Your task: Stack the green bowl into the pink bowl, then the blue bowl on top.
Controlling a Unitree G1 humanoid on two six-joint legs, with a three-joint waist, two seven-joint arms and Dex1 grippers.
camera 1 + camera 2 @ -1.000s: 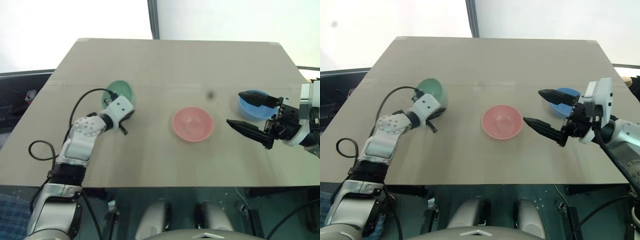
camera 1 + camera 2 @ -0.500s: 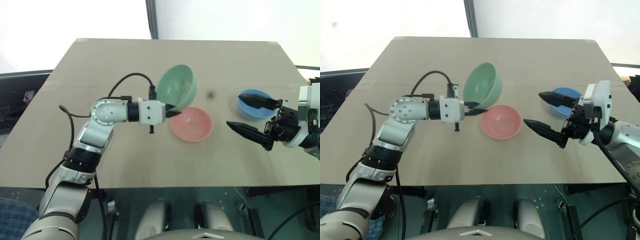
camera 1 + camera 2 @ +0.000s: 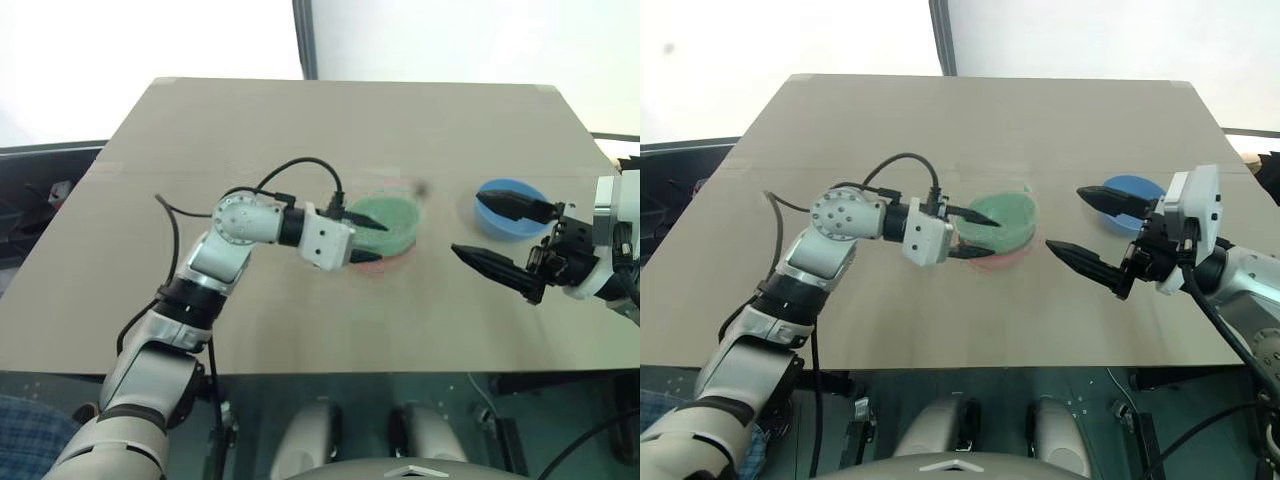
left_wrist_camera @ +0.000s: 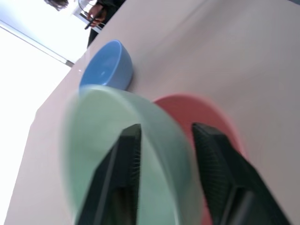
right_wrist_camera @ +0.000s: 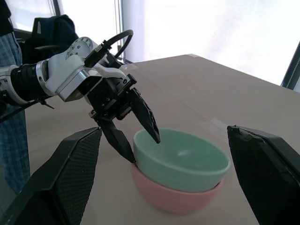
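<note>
Three bowls: one green, one pink, one blue, all on one tan table (image 3: 300, 120).
Green bowl (image 3: 385, 215): centre of the left eye view, upright, seated inside the pink one, its rim standing above the pink rim.
Pink bowl (image 5: 176, 197): underneath the green one; in the head views just a thin pink edge shows at the lower side of the green bowl.
Blue bowl (image 3: 505, 208): right of centre in the left eye view, alone, well apart from the stacked pair.
Two grippers: one on each arm.
Left gripper (image 3: 362, 240): at the near-left rim of the green bowl, one finger over the inside, the other outside and lower, beside the pink wall. The fingers straddle the rim with a visible gap; from the pictures I cannot tell whether they touch it.
Right gripper (image 3: 500, 238): right side of the frame, fingers spread wide and holding nothing, the upper finger lying across the blue bowl in the picture, the lower one over bare table.
Change from a second ago: the green bowl was then at the left of the table with the left gripper on it; half a second ago it hung tilted in the air beside the pink bowl; now it sits in the pink bowl.
Unchanged: blue bowl and right gripper keep their places.
</note>
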